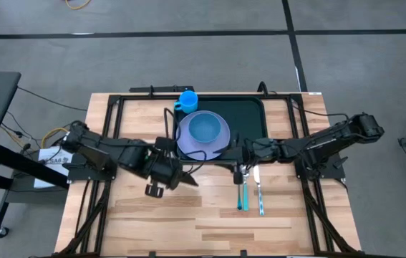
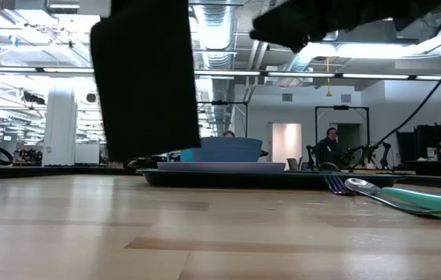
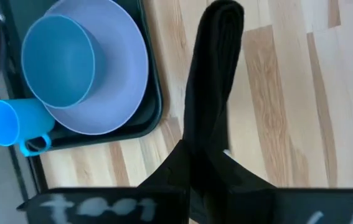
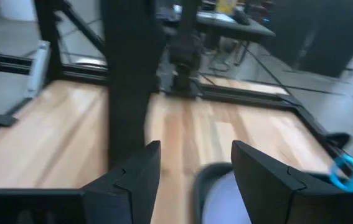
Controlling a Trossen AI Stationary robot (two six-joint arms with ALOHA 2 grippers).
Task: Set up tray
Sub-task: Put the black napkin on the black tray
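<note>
The dark green tray [image 1: 249,115] lies at the table's far middle. On it stand a lavender plate [image 1: 204,145] with a blue bowl [image 1: 206,127] in it, and a blue cup [image 1: 187,100] at its far left corner. My left gripper [image 1: 176,174], just off the tray's near left corner, is shut on a narrow flat black rectangle [image 2: 142,78] that hangs under it. My right gripper [image 4: 195,162] stands open at the tray's near edge, beside the plate [image 4: 226,199], with nothing between its fingers. My left gripper pinches one end of the black rectangle [image 3: 208,146] between its two fingers, coming from above and pointing steeply down. The piece hangs straight below the fingers, its lower edge [image 2: 146,155] clear of the table.
A fork and a spoon with teal handles [image 1: 242,192] [image 1: 259,195] lie side by side on the wood near the tray's near edge, below my right gripper. Bare tabletop spreads toward the near edge [image 1: 188,229]. People show in the room beyond [image 2: 330,144].
</note>
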